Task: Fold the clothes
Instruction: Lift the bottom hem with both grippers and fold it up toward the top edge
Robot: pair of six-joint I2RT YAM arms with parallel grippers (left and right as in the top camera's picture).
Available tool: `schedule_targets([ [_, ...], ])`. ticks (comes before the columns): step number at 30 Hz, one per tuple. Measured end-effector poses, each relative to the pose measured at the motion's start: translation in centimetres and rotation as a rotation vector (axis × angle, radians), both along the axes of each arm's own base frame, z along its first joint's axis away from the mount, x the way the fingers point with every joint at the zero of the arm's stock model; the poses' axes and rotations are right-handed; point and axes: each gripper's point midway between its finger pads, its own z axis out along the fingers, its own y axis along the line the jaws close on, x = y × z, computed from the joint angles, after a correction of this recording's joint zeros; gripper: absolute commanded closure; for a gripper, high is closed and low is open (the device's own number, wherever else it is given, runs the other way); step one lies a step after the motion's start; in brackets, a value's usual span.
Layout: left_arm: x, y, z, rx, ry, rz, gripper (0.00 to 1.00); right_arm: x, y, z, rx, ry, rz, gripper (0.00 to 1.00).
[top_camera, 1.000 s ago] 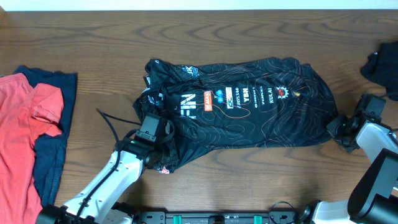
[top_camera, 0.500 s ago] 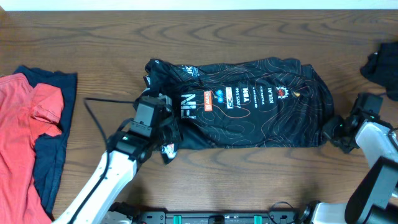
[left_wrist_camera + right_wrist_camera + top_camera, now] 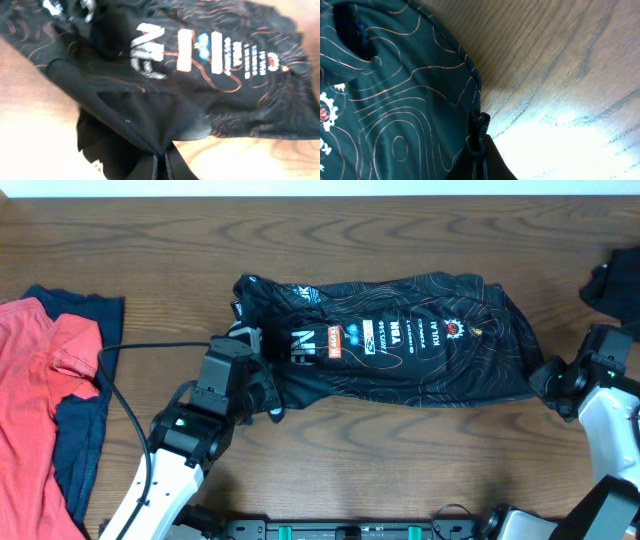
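The black jersey (image 3: 400, 355) with wavy contour lines and white and orange logos lies across the middle of the table, partly folded along its near edge. My left gripper (image 3: 262, 385) is shut on the jersey's near left edge (image 3: 160, 145) and holds it lifted in front of the logos. My right gripper (image 3: 543, 383) is shut on the jersey's right edge (image 3: 477, 132). The red top (image 3: 40, 370) lies over the navy top (image 3: 85, 440) at the far left.
A dark garment (image 3: 612, 285) lies at the right edge of the table. A black cable (image 3: 125, 410) loops out from my left arm. Bare wood shows in front of the jersey and behind it.
My left gripper has carried the jersey's near left edge away from me and up. The near edge now lies farther back. My right gripper rose slightly with its edge.
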Motion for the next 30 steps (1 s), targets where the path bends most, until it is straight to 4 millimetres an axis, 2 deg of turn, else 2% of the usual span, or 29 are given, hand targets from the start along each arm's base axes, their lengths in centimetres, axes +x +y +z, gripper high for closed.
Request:
schedule_targets([
  [6, -0.3, 0.6, -0.3, 0.027, 0.011, 0.017, 0.94, 0.3, -0.2, 1.3, -0.006, -0.006, -0.001, 0.99],
  [11, 1.1, 1.7, 0.7, 0.065, -0.065, 0.075, 0.94, 1.7, -0.5, 3.6, -0.022, -0.04, 0.027, 0.99],
  [18, 4.0, 5.0, 1.6, 0.109, -0.149, 0.21, 0.94, 3.7, 1.1, 5.6, -0.044, -0.083, 0.126, 0.99],
  [23, 5.1, 6.5, -0.1, 0.145, -0.109, 0.258, 0.94, 4.2, 2.3, 5.8, -0.046, -0.088, 0.174, 0.99],
  [30, 7.8, 5.5, -1.1, 0.13, -0.141, 0.23, 0.94, 4.6, 2.7, 5.1, -0.044, -0.073, 0.191, 0.99],
])
